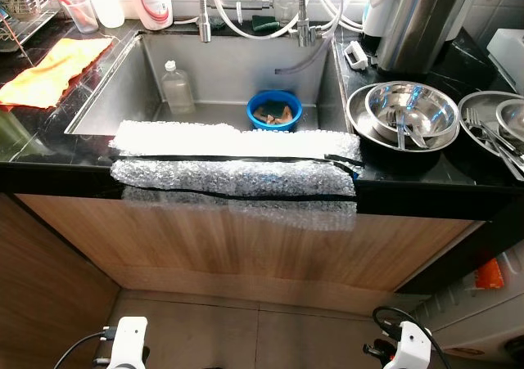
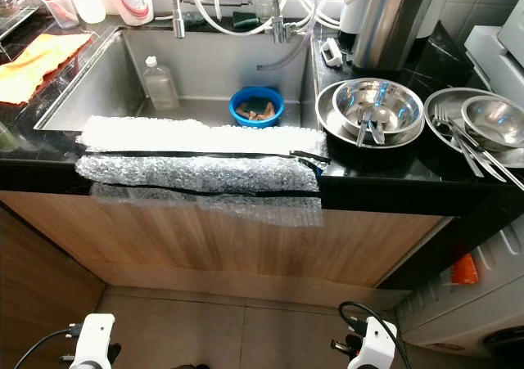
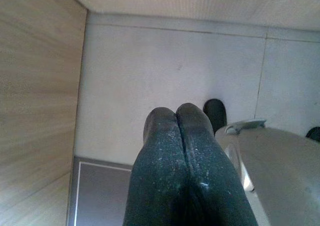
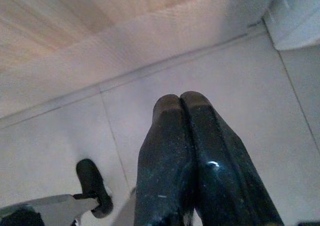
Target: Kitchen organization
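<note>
Left gripper point(image 3: 177, 117): hangs idle beside the wooden cabinet front point(image 1: 246, 246), pointing at the grey tiled floor point(image 3: 175, 65); its two black fingers are pressed together with nothing between them.
Right gripper point(image 4: 180, 105): likewise low and idle over the floor tiles, fingers closed flat against each other, empty.
Stainless steel sink point(image 1: 221, 66): sits straight ahead in the black countertop point(image 1: 426, 181). A strip of bubble wrap point(image 1: 233, 168) taped with black tape covers its front edge, probably as padding where the robot leans in.
In the sink: a clear plastic bottle point(image 1: 177, 87) stands upright at the basin's left, and a round blue bowl point(image 1: 274, 110) holding brownish scraps or a sponge rests near the right side.
Right of the sink: nested shiny steel bowls point(image 1: 405, 114) with cutlery standing in them, and beyond these a steel plate with forks point(image 1: 495, 132), seemingly waiting for washing or stowing.
Left of the sink: an orange cloth point(image 1: 53, 70) lies spread on the counter, near a dish rack point(image 1: 24, 9) and a clear measuring cup point(image 1: 80, 13).
Task stage: judged as not begun; the robot faces the sink and dishes with both arms down.
</note>
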{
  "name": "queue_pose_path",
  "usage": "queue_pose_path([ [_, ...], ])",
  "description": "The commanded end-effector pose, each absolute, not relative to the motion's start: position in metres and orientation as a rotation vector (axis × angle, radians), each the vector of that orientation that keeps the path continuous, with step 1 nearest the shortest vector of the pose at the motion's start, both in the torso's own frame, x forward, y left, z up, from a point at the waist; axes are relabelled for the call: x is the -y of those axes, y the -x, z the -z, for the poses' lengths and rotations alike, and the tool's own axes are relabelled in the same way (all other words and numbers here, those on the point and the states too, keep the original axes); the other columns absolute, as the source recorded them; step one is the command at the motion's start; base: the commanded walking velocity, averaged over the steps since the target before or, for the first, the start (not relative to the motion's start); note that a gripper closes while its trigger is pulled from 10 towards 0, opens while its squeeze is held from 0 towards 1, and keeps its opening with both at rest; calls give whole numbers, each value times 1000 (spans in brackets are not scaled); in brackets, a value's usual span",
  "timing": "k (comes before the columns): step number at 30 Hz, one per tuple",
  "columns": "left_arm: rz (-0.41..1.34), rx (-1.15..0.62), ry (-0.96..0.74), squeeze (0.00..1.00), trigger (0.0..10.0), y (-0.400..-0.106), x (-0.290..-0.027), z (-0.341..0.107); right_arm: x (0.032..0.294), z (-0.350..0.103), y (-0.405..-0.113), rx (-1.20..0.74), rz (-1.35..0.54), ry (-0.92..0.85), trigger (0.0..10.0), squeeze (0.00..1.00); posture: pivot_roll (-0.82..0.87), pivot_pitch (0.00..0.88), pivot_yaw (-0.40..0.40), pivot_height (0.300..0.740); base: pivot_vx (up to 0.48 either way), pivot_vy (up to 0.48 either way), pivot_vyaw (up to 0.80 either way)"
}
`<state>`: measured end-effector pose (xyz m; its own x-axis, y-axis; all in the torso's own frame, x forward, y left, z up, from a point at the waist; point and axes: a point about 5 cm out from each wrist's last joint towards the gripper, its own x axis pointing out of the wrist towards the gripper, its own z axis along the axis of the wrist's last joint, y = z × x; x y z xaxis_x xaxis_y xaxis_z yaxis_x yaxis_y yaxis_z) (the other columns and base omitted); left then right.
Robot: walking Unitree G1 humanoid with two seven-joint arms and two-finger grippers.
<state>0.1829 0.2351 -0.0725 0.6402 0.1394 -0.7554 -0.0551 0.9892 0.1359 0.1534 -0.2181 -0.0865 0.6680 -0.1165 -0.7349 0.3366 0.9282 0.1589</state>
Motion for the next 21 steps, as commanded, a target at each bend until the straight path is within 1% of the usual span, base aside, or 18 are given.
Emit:
queue_pose_path([
  [1, -109, -893, -104, 0, 10000, -177, -235, 76, 219, 90, -144, -830, 275, -300, 10000, 0, -2, 69, 12, 740, 0, 0, 0],
  [8, -108, -898, -108, 0, 10000, -176, -237, 76, 218, 90, -144, -828, 275, -307, 10000, 0, -3, 65, 15, 740, 0, 0, 0],
  [21, -111, -908, -106, 0, 10000, -175, -236, 77, 217, 90, -145, -822, 279, -311, 10000, 0, 0, 95, 14, 740, 0, 0, 0],
])
